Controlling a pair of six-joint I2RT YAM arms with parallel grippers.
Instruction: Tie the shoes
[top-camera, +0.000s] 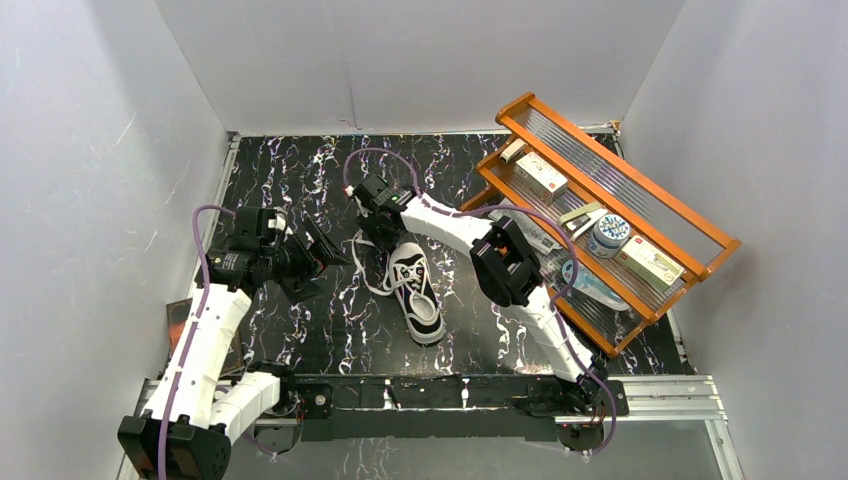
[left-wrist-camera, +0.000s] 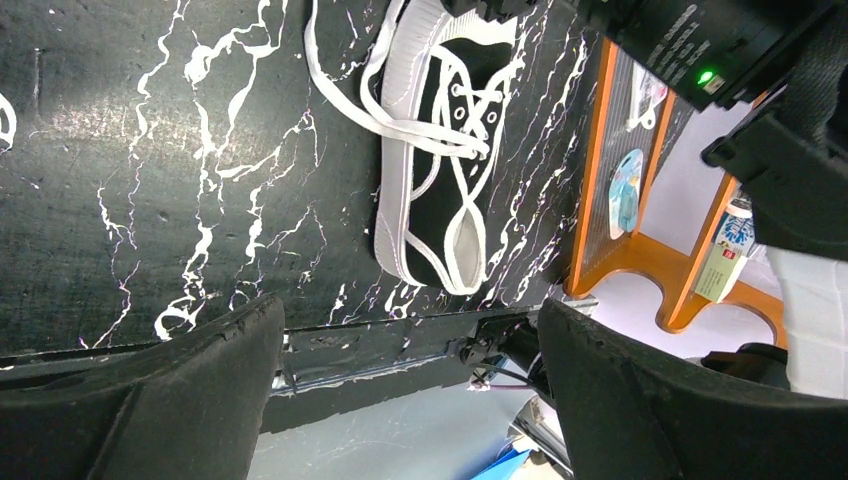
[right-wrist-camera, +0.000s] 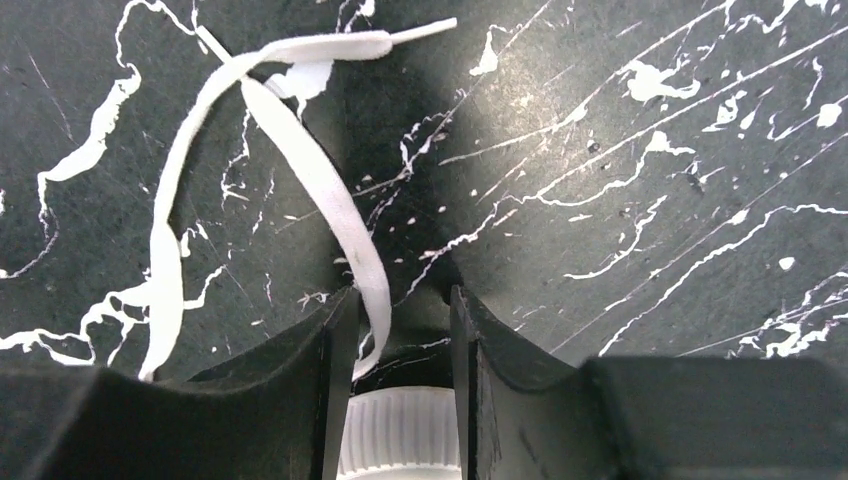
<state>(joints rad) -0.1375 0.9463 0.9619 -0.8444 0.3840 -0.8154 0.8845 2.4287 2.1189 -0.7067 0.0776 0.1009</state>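
Note:
The black sneaker (top-camera: 418, 292) with white sole lies mid-table, toe cap toward the back, and its white laces (top-camera: 366, 266) trail loose to its left. It also shows in the left wrist view (left-wrist-camera: 440, 170) with a lace (left-wrist-camera: 340, 95) looping over the mat. My left gripper (top-camera: 318, 256) is open and empty, to the left of the laces; its jaws (left-wrist-camera: 410, 330) stand wide apart. My right gripper (top-camera: 384, 234) hovers just beyond the toe cap. In its view the jaws (right-wrist-camera: 397, 300) are narrowly apart, with a lace (right-wrist-camera: 330, 200) running slack between them over the ribbed toe cap (right-wrist-camera: 400, 430).
An orange wooden rack (top-camera: 610, 220) with small boxes and a round tin stands tilted at the right, close to my right arm; its end shows in the left wrist view (left-wrist-camera: 600, 200). A brown object (top-camera: 178, 315) lies at the table's left edge. A metal rail (top-camera: 450, 390) runs along the front.

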